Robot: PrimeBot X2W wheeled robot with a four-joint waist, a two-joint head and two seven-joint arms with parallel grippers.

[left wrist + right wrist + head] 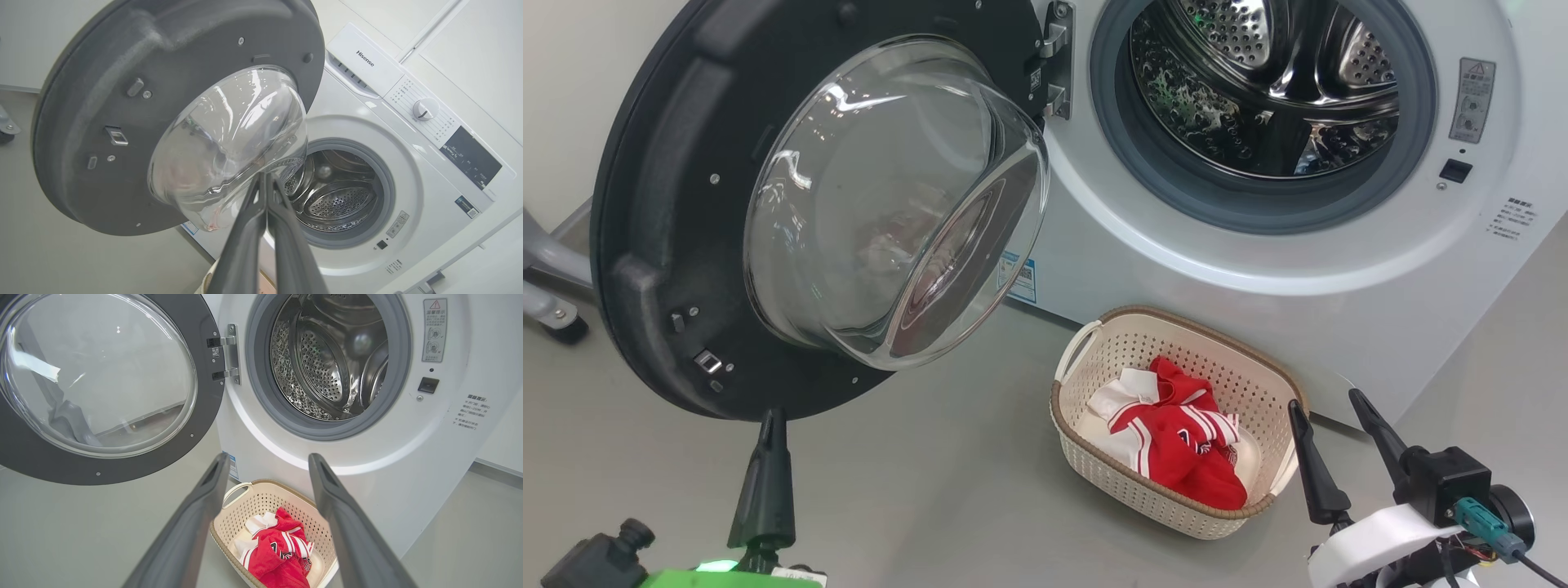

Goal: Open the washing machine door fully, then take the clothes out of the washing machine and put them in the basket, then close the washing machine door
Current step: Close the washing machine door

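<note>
Grey floor [890,490] runs across the lower half of the head view, with a pale wall behind at the upper left. On it stands the white washing machine [1258,269], filling the upper right of the frame. Its steel drum [1258,82] lies bare behind the grey rubber rim, and no fabric can be seen in the part that shows. The washing machine door [670,204] is swung wide on its hinge [1055,65] and takes up the upper left, its bulging glass window [890,204] facing out into the room.

The basket [1127,482] sits on the floor at lower centre, just in front of the machine's base. The clothes [1184,441], red with white stripes and a white collar, lie bunched inside it.

The left end effector [771,420] rises from the lower left of the head view with its two dark fingers pressed flat together and nothing between them. Its tip reaches the door's lower rim; whether it touches cannot be told. In the left wrist view the closed tips line up with the lower edge of the glass window.

The right end effector [1325,400] stands at the lower right, just beside the basket's right end, its fingers spread wide apart and empty. In the right wrist view the basket and clothes show between the two fingers.
</note>
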